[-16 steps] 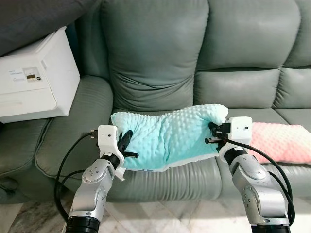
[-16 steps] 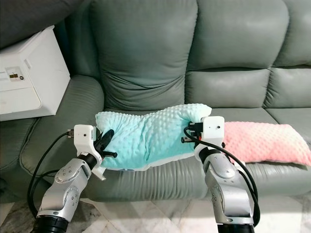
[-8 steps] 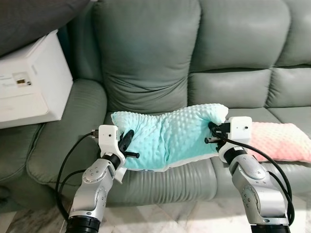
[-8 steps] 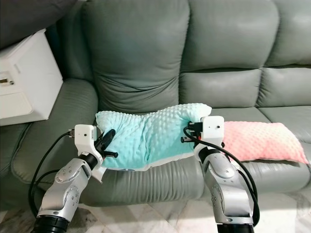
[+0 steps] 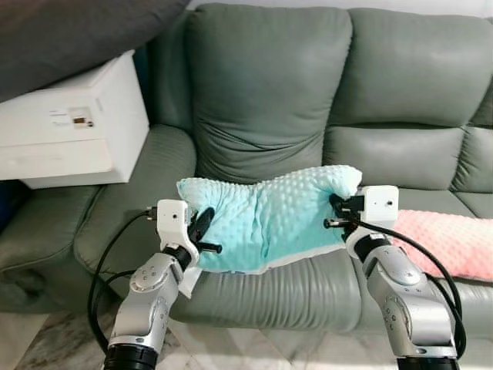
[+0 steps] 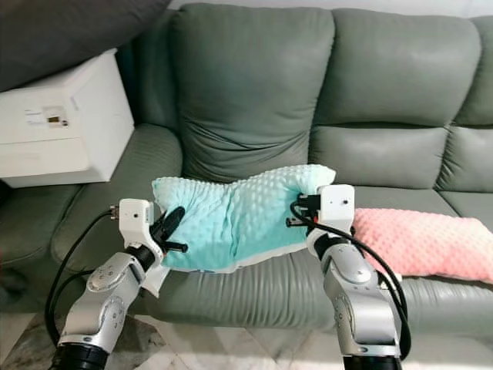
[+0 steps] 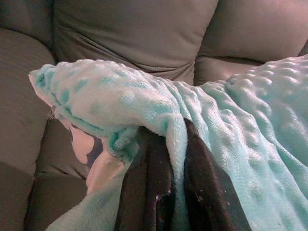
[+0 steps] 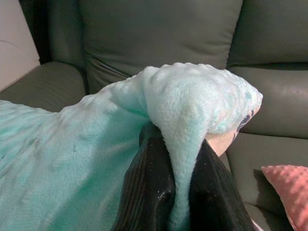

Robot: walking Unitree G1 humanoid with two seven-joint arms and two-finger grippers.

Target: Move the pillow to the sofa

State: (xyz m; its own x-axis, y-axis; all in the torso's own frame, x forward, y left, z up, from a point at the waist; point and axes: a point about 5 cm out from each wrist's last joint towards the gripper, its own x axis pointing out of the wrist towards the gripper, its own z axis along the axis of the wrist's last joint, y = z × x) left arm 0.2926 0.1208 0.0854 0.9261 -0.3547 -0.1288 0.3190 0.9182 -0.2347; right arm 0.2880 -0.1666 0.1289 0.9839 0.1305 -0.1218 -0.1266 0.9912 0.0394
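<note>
Together we held the mint pillow (image 5: 266,220) stretched over the front of the sofa (image 5: 262,100) seat: our left gripper (image 5: 202,231) had its jaws clenched on one corner fold, our right gripper (image 5: 337,212) pinched the opposite corner, beside a pink pillow (image 5: 454,243).

2 pillows (image 5: 269,220) (image 5: 462,243), 1 sofa (image 5: 400,154), 1 white box (image 5: 77,123), 2 claws (image 5: 202,231) (image 5: 337,212).

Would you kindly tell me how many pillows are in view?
2: the mint pillow held between both claws above the sofa seat, and the pink pillow lying on the seat to its right.
</note>
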